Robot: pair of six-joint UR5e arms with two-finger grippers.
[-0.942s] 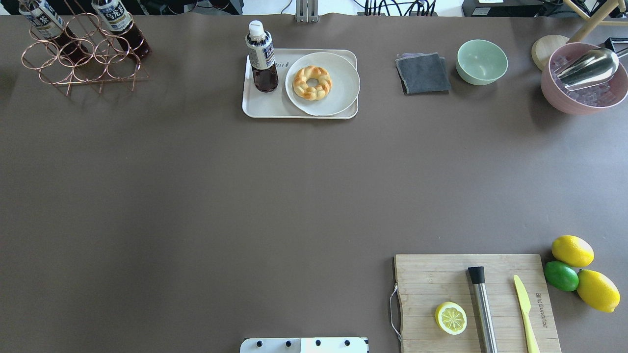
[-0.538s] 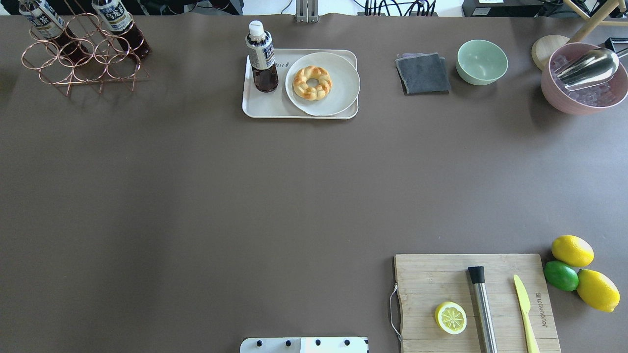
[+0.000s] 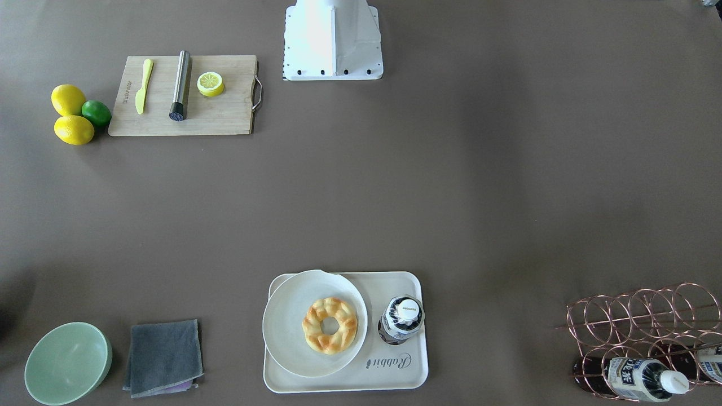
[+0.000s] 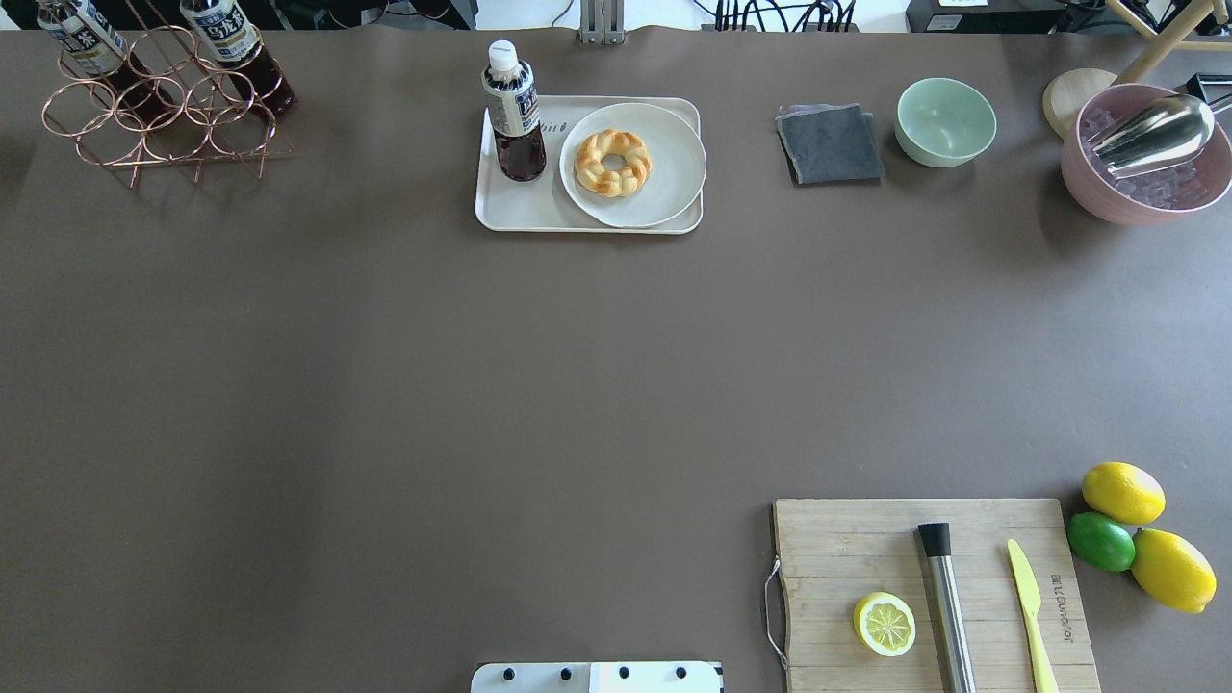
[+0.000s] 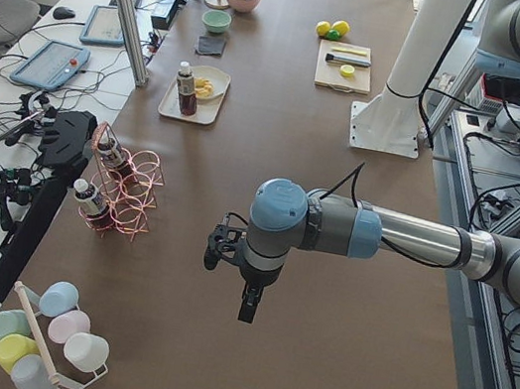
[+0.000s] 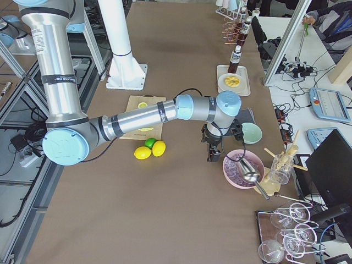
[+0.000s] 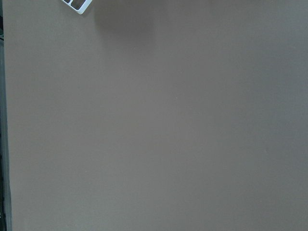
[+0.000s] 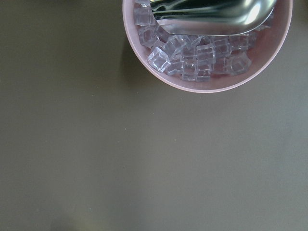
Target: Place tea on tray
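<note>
A tea bottle (image 4: 515, 115) with a white cap stands upright on the left part of the cream tray (image 4: 525, 214) at the table's far side. It also shows in the front-facing view (image 3: 401, 320), next to the tray's (image 3: 338, 382) "Rabbit" lettering. Two more tea bottles (image 4: 231, 38) lie in a copper wire rack (image 4: 154, 120) at the far left. My left gripper (image 5: 247, 305) hangs over bare table and shows only in the left side view. My right gripper (image 6: 211, 155) hangs beside the pink bowl and shows in the right side view. I cannot tell whether either is open or shut.
A white plate (image 4: 664, 188) with a braided doughnut (image 4: 612, 162) fills the tray's right part. A grey cloth (image 4: 830, 144), green bowl (image 4: 945, 120) and pink ice bowl (image 4: 1083, 183) with a metal scoop stand at the far right. A cutting board (image 4: 837, 539) and citrus fruit (image 4: 1121, 491) sit near right.
</note>
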